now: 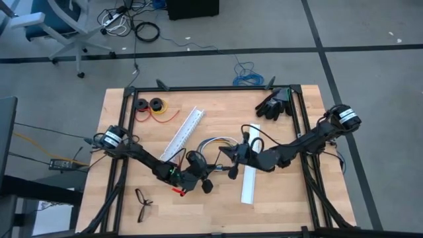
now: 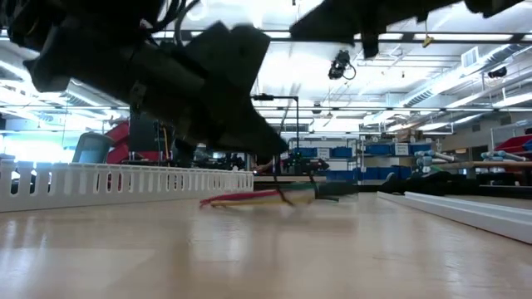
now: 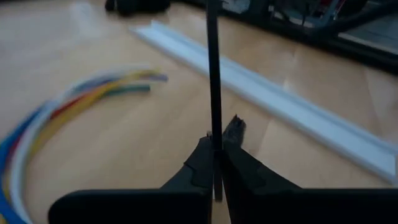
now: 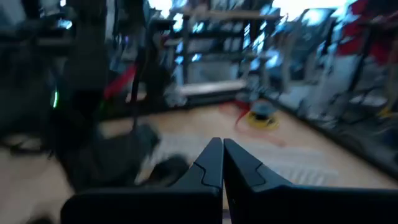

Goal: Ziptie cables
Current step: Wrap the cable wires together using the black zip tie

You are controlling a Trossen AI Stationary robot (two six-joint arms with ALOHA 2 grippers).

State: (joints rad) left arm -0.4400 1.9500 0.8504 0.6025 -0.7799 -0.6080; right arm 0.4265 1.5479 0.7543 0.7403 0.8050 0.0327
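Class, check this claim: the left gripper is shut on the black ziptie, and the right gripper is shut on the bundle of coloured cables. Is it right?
Not quite. The left gripper is shut on the ziptie, but the right gripper is shut on nothing, as the right wrist view shows. The cables lie loose on the table in the left wrist view.

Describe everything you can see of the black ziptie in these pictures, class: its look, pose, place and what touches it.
The ziptie is a very thin, straight black strip, plastic by its look. In the left wrist view it stands up between the shut fingers of the left gripper, which pinches its lower end. Its upper end runs out of the picture. It is held above the wooden table, apart from the cables and the white rail.
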